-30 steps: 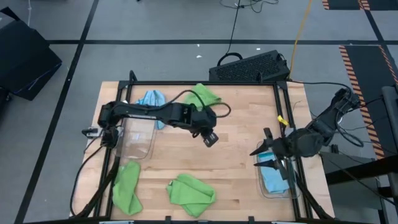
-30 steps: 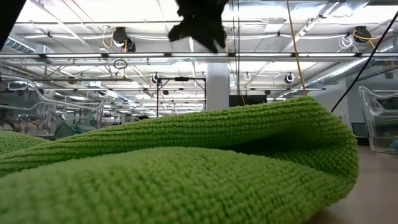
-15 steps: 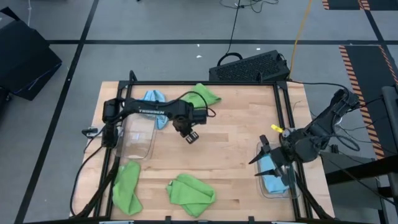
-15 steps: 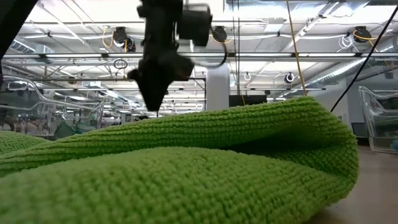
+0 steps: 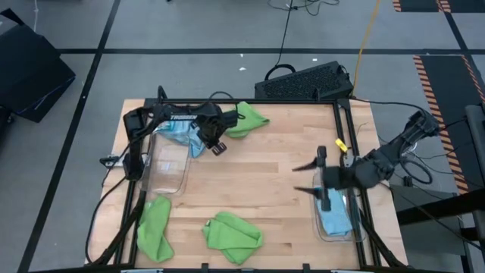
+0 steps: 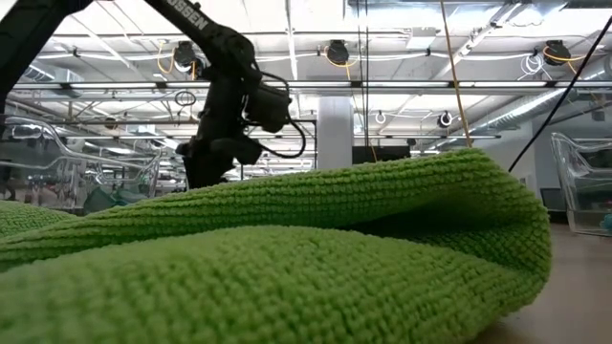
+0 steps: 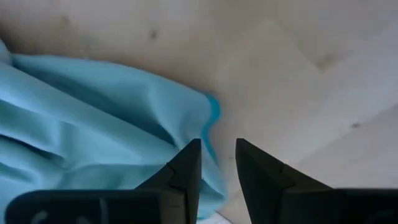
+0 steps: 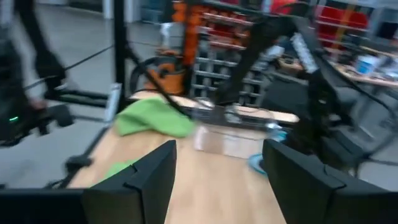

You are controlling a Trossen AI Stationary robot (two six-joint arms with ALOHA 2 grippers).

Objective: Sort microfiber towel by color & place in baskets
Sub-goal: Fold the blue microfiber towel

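My left gripper [image 5: 216, 145] hangs just over the near-right edge of a crumpled light blue towel [image 5: 184, 125] lying on the table's far left; in its wrist view the gripper [image 7: 217, 158] is open by a narrow gap, beside the towel's edge [image 7: 211, 118]. My right gripper [image 5: 312, 178] is partly open, level, pointing toward the table's left, next to the right clear basket [image 5: 350, 231], which holds blue towel [image 5: 333, 218]. The left clear basket [image 5: 168, 163] stands beside the blue towel. Green towels lie at the far edge [image 5: 246, 117] and near edge [image 5: 155, 227], [image 5: 233, 236].
A black perforated crate [image 5: 303, 80] sits on the floor beyond the far edge. The near green towel [image 6: 287, 258] fills the low view, with my left arm [image 6: 229, 96] behind it. Bare wood [image 5: 280, 167] lies between the grippers.
My left gripper has travelled from the table's middle toward the far-left corner and come down by the blue towel. My right gripper has drawn out from over the right basket toward the table's left and tipped up to level.
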